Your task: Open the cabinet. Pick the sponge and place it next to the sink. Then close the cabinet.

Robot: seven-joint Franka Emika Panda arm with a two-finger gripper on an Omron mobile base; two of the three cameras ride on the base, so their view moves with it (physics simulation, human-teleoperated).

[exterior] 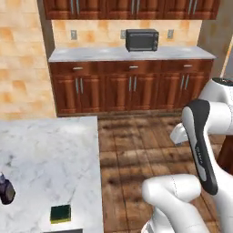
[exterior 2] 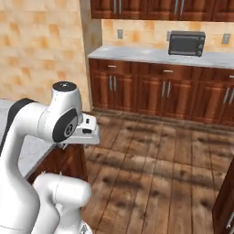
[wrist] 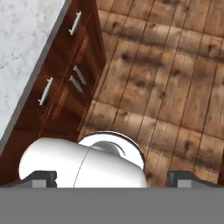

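Here, at far left in the left base view, a sponge (exterior: 60,213), yellow with a dark green top, flat on the near marble desk (exterior: 50,159), close to its front edge and just above a dark strip at the bottom border, probably the rim of the sink, though too little of it visible to be sure. Further left on the same desk, a small dark purplish-grey bottle (exterior: 6,189), apart from the sponge. To the right of the desk, bare wooden floor (exterior: 136,145), and over that floor the claw (wrist: 111,178), aimed down, tips spread wide with nothing between them. So the sponge lies to the left of the claw and below it, off the line of the hand, its longer side roughly along the front edge of the desk. In the hand view, desk edge and lower drawers (wrist: 61,78) at the left, floorboards across the rest. Sponge apparently already out beside the sink, so, judging by that, closing of the cabinet likely the step in hand; no open door to be made out from here. Across the room, a back counter (exterior: 132,53) with a dark toaster oven (exterior: 142,39), lower doors beneath, and above it the row of wall cabinet (exterior: 132,8) doors with grey bar handles, all shut as far as visible. Tan tiled wall at left.
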